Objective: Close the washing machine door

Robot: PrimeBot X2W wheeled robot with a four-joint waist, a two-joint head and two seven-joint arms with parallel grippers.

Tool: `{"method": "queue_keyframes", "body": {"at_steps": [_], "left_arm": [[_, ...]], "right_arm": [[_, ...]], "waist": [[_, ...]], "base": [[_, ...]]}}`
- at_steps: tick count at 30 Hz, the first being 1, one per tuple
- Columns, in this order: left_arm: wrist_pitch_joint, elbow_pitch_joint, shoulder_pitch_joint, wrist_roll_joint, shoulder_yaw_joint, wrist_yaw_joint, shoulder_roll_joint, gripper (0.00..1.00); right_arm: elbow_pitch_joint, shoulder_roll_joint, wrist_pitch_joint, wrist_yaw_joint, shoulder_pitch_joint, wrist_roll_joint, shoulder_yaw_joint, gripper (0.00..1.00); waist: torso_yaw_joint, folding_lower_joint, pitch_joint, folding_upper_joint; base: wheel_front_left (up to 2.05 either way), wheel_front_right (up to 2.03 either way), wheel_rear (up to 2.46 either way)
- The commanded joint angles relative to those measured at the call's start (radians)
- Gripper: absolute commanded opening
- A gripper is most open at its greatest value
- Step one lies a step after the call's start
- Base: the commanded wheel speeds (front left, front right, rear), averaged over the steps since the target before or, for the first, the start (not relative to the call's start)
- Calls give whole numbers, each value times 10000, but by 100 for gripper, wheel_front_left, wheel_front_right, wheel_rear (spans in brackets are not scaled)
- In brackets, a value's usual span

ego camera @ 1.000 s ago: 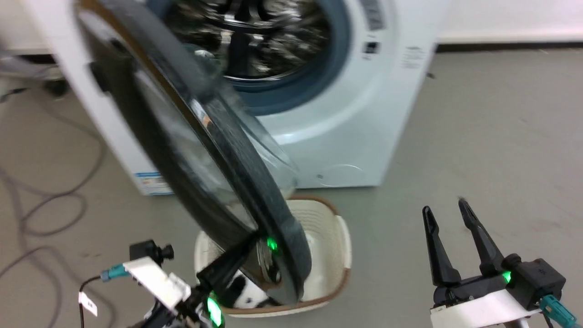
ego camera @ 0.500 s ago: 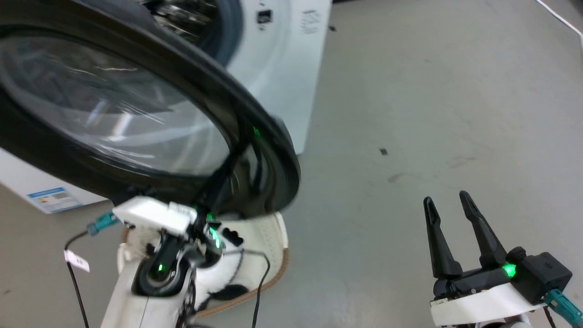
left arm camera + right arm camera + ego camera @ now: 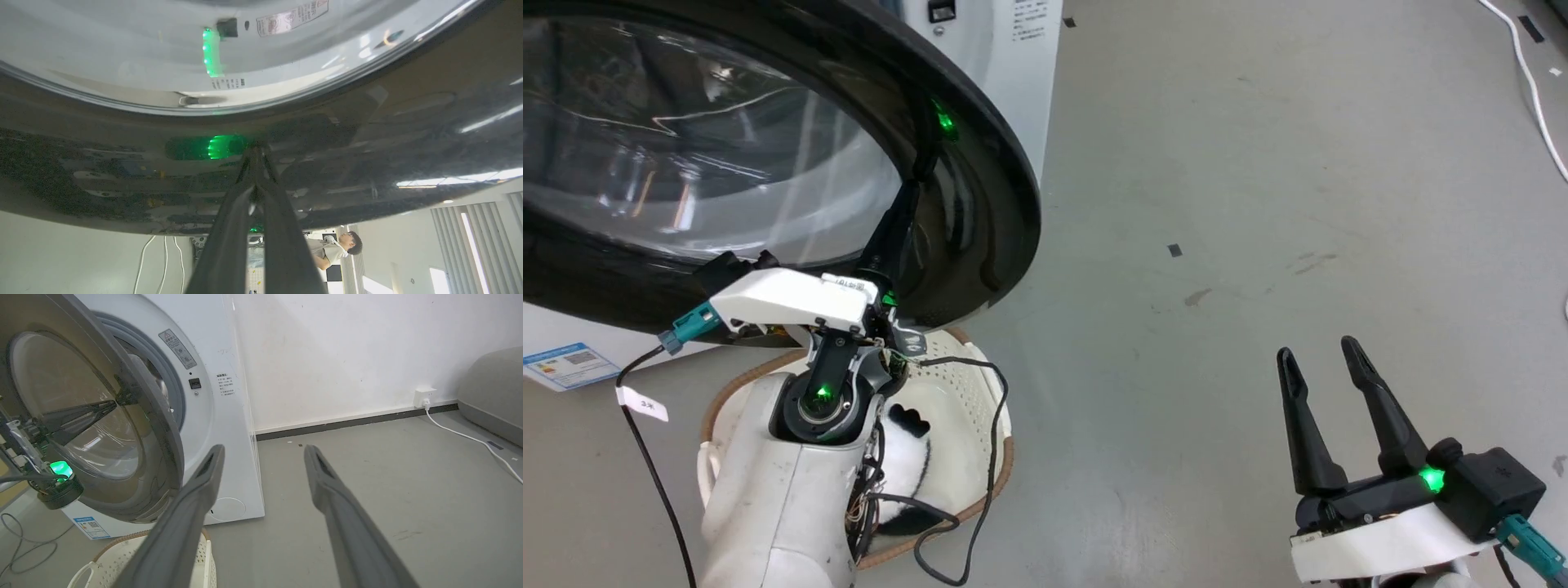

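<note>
The washing machine door [image 3: 727, 147] is a big black ring around a bulging glass window. It stands partly swung toward the white washing machine [image 3: 1005, 49]. My left gripper [image 3: 920, 175] is shut, its tips pressed against the door's glossy black outer face near the free rim. In the left wrist view the left gripper [image 3: 255, 148] touches that dark face of the door [image 3: 367, 143]. The right wrist view shows the door [image 3: 163, 428] ajar, with the machine's grey seal [image 3: 169, 390] behind it. My right gripper [image 3: 1327, 351] hangs open and empty over the floor, far to the right.
A white laundry basket [image 3: 968, 392] with a brown rim sits on the floor under the door, below my left arm. A white cable [image 3: 1535, 90] runs to a wall socket [image 3: 425, 398]. A grey cushion-like shape [image 3: 490, 388] lies at far right. A person [image 3: 333, 249] appears below the door's edge.
The head camera has swung, shifting the whole picture. The door has turned from edge-on to nearly face-on, closer to the machine, with my shut left gripper against it. The right gripper stays open.
</note>
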Motion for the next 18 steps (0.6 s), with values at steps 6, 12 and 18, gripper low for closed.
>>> {"method": "queue_keyframes", "body": {"at_steps": [6, 12, 18], "left_arm": [[160, -399, 591, 138, -370, -44, 42, 0], [11, -1730, 2410, 1465, -1635, -45, 637, 0], [-1027, -2823, 3928, 3394, -3040, -45, 2343, 0]], "right_arm": [[11, 30, -44, -7, -32, -80, -71, 100], [73, 30, -44, -7, 180, -131, -230, 100], [52, 30, -44, -7, 331, -264, -361, 100]], "waist": [[527, -1, -482, 0], [1217, -1, -1127, 0], [1997, -1, -1563, 0]], "base": [[0, 0, 0], [0, 0, 0], [0, 0, 0]]}}
